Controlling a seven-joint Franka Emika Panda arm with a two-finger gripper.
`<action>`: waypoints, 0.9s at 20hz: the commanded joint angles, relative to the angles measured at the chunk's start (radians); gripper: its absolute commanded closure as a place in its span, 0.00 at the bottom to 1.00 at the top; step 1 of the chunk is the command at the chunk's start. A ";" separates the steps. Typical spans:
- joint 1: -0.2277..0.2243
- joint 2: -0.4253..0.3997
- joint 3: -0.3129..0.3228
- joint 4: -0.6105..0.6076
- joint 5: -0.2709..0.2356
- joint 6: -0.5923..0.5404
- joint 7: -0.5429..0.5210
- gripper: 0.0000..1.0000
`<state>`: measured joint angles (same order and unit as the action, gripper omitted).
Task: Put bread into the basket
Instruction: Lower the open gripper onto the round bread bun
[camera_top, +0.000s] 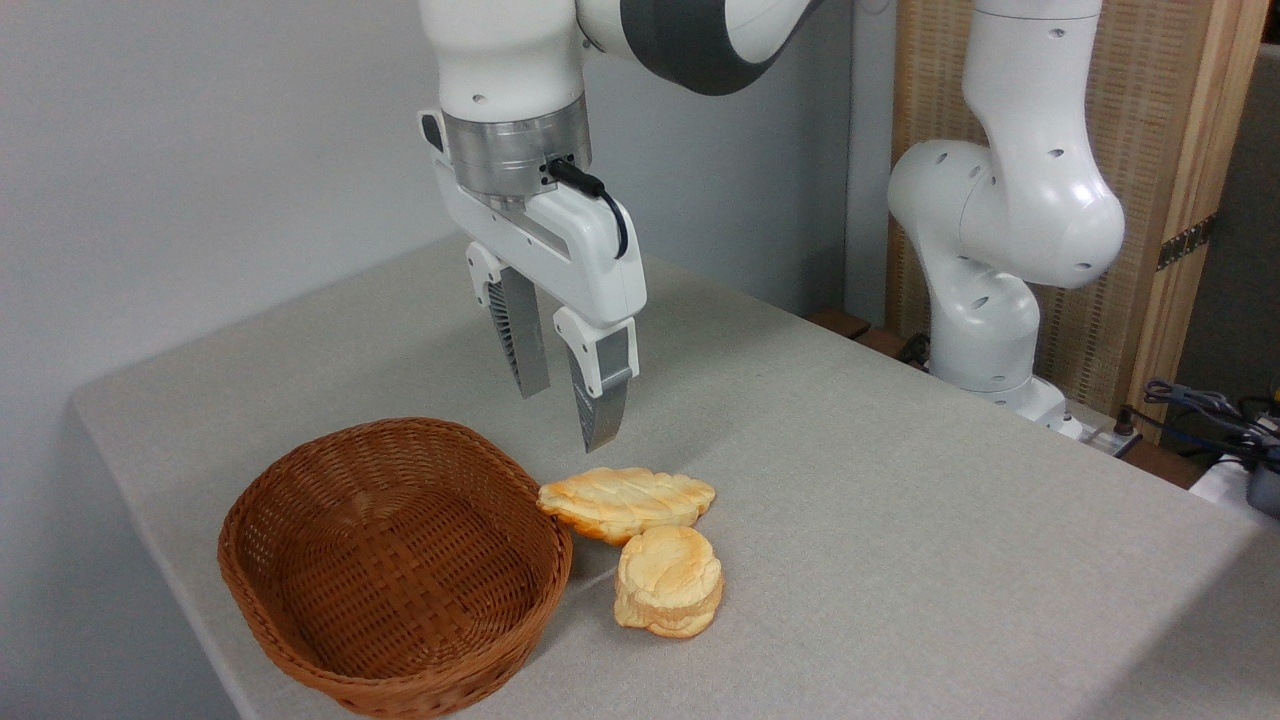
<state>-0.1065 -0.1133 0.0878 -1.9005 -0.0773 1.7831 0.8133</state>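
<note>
The bread (669, 581), a small thick round bun with a toasted golden top, lies on the table just right of the basket (300, 600). The basket is an oval reddish-brown wicker one with deep sides and nothing inside. My gripper (565, 418) hangs open above the table, behind and above the bun, its fingertips pointing down and holding nothing. It hovers over the far end of the longer bread, well clear of the bun.
A longer flat leaf-shaped scored bread (627, 502) lies between the bun and the gripper, touching the basket rim. The grey table (900, 520) runs on out of view in front and ends close by on the left. The arm's white base (990, 300) stands at the back right, with cables (1200, 410) beyond.
</note>
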 joint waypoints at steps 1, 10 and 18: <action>-0.007 -0.005 0.010 -0.011 0.002 -0.020 0.017 0.00; 0.005 -0.008 0.062 -0.094 0.108 0.006 0.193 0.00; 0.010 0.024 0.096 -0.152 0.108 0.116 0.569 0.00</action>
<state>-0.0922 -0.1022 0.1745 -2.0291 0.0206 1.8420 1.2872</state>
